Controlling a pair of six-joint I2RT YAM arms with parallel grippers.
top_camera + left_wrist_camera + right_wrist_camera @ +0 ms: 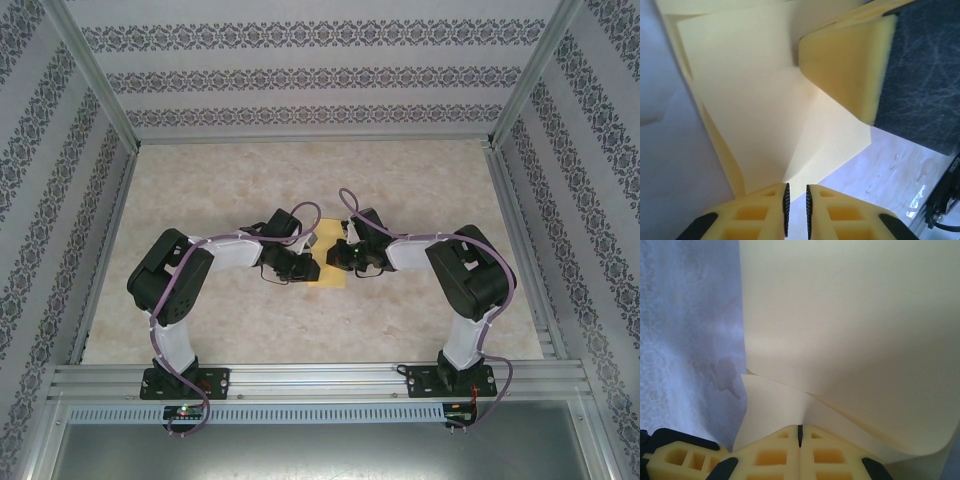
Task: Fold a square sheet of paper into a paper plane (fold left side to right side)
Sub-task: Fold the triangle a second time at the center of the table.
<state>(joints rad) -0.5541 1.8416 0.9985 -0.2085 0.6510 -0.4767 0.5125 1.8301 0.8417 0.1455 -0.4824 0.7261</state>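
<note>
Lying between the two wrists, the yellow sheet of paper point(328, 272) is found at the middle of the table point(230, 330). From above it is largely covered by the wrists that meet over it. A strip at its far end and a patch at its near edge are left showing, and its full outline cannot be traced there.

Seen from the left wrist, it is folded into overlapping layers with slanting creases. Its far part is cut off by the top of the picture, and its right part is hidden behind a foam finger point(845, 65) of the right gripper point(800, 435), which is set against it. Seen from the right wrist, one broad layer is raised and bowed, running out of the picture at the top and right. A lower flap is spread to the left beneath it, and what lies under the raised layer is hidden.

The right gripper's jaws are pressed together, and both layers are seen to run into the line where they meet, so the sheet is clamped there. The left gripper point(797, 212) is held at the sheet's lower point with its jaws a narrow slit apart. That point is met by the tip of one finger, and pale table is seen through the slit
</note>
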